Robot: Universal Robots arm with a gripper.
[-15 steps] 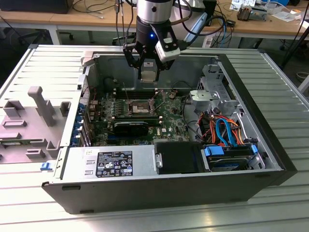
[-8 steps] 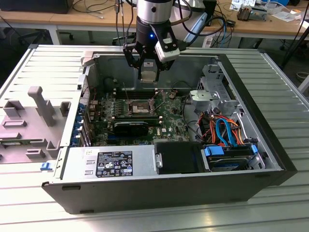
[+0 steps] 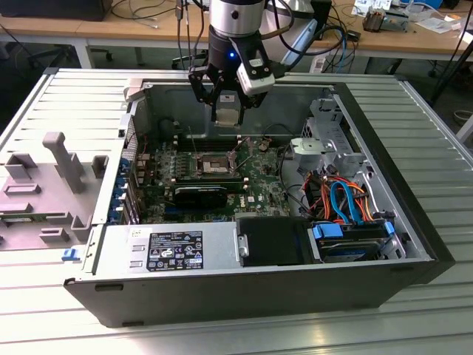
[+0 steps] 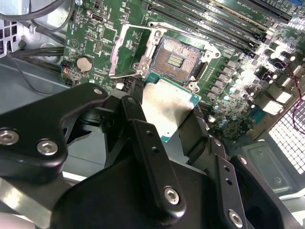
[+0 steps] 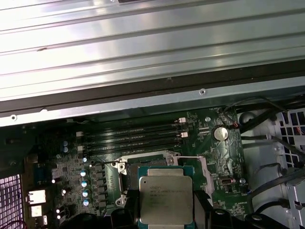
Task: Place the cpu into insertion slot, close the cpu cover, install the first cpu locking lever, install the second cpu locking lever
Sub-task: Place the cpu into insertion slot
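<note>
Currently black multi-link gripper (image 3: 227, 111) is clamped on the edges of flat square silver-topped cpu (image 4: 167, 107), upper centre of exterior view, above empty silver-rimmed insertion slot (image 4: 175, 59). Likely light, stiff, fragile; edge hold suits.

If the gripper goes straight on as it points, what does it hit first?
Probably the insertion slot: the cpu in the gripper sits over it in the first wrist view, cpu cover open. Depth unclear.
</note>
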